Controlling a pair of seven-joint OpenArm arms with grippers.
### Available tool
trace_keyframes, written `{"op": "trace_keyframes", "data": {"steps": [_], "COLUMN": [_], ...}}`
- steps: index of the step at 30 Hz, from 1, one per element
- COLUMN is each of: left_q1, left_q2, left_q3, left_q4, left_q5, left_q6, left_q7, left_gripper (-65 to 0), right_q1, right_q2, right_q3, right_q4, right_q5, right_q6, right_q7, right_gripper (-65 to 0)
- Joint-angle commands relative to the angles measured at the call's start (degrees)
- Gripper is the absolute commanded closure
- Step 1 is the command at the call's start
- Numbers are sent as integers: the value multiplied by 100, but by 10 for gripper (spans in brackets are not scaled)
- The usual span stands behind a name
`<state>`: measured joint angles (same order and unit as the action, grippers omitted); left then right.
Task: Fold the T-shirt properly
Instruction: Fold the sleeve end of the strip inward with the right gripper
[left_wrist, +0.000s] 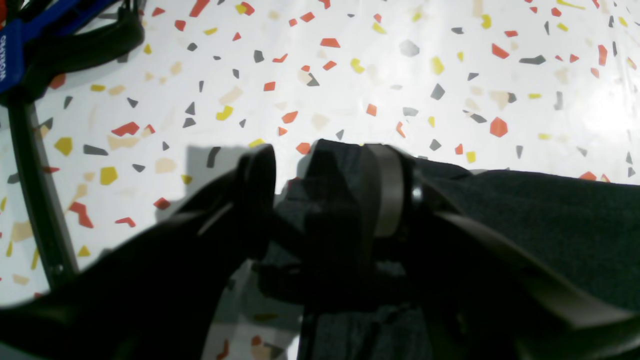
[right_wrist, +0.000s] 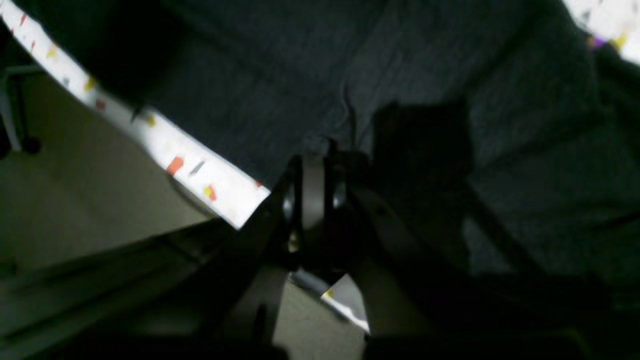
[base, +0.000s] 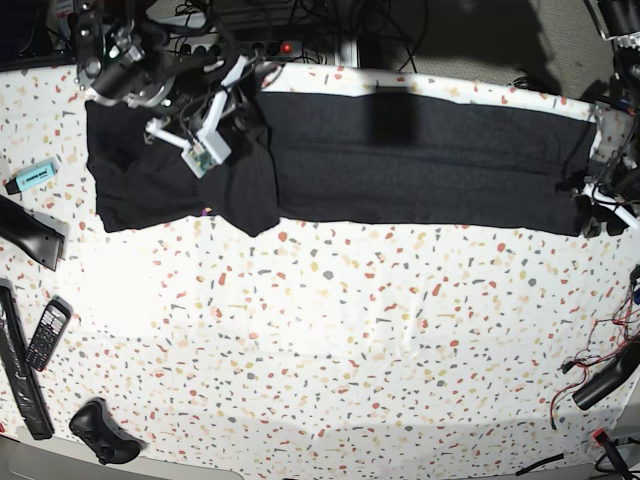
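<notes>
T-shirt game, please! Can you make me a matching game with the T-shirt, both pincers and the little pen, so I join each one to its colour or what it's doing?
Things:
1. T-shirt
2. left pincer
3. right pincer
4. pen

Match with:
A. turquoise
B. part open
C. black and stretched out long
D. shut on the cloth

Pairs: 1-C, 2-B, 3-D, 4-A
</notes>
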<state>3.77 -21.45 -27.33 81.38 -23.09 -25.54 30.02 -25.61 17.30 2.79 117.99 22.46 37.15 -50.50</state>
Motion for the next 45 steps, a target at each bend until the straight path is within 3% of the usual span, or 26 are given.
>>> {"op": "trace_keyframes", "data": {"steps": [1,15,16,19,21,26,30,34,41,45], "left_q1": [-74,-74,-74,-74,-74,-59,114,299,291,286], "left_q2": [-111,-111,-111,-125,-157,-396,-763,-1008,-1016,-1014], "left_q3": [-37,-37,-37,-37,-37,-37,-37,-37,-37,-37], "left_q4": [109,109,109,109,109,109,92,52,-728,-1292], "left_q5": [-33,-31,-31,-31,-33,-26,-31,-697,-1718,-2712], "left_q6": [2,2,2,2,2,0,4,-26,-739,-1252], "left_q7": [-127,-125,-118,-103,-83,313,304,588,1137,1379], "left_gripper": [-265,-265,-265,-265,-265,-265,-265,-265,-265,-265], "right_q1": [-50,-297,-295,-264,-216,9,256,435,481,481], "right_q2": [33,33,33,33,35,33,35,33,33,33], "right_q3": [17,-105,-105,-105,-101,-87,-87,-90,-87,-87], "right_q4": [151,164,164,164,164,164,164,164,164,162], "right_q5": [70,216,199,223,341,719,715,717,715,715], "right_q6": [61,98,101,96,94,94,94,94,94,94], "right_q7": [149,146,136,149,157,155,136,96,-221,-289], "right_gripper": [0,0,-13,-156,-218,-227,-227,-227,-227,-227]}}
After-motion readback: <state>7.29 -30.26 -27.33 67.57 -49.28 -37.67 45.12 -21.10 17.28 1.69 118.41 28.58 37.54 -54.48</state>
